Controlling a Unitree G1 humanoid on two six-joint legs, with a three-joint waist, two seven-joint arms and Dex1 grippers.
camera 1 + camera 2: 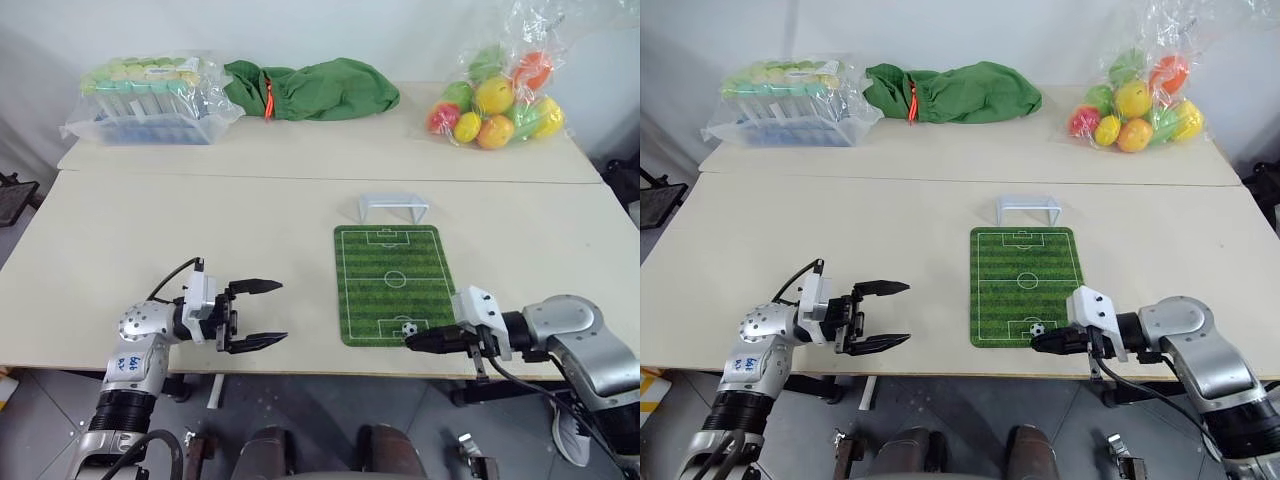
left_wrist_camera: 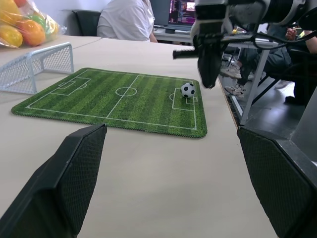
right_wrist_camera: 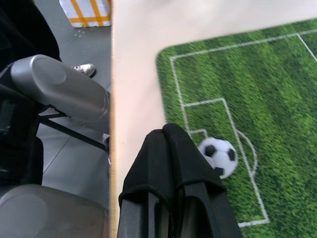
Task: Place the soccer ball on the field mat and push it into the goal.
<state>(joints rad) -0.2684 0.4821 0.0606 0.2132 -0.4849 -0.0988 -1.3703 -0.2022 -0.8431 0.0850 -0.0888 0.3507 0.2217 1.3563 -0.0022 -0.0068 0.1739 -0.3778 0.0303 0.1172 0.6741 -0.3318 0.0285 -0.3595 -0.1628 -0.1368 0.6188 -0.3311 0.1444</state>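
The ball [image 1: 409,328] sits on the mat [image 1: 390,282], down at the 6 o'clock end, right by the small box drawn there. The goal [image 1: 393,207] stands on the table [image 1: 150,230] just past the mat's 12 o'clock end, touching or almost touching it.

The right gripper [image 1: 418,342] has its two fingers pressed flat together, holding nothing. Its tip is just beside the ball, at about 5 o'clock from it, near the table's front edge. The left gripper [image 1: 262,313] is well away at 9 o'clock from the mat, fingers spread wide and empty.

The ball looks tiny, light, hard and smooth. It will likely roll at the smallest touch, and the grassy mat may slow it only a little. It does not need to be picked up now. A soft tap should do, given low on the side of the ball that faces away from the goal, pushing straight toward 12 o'clock. A tap off the middle could send it sideways off the mat.
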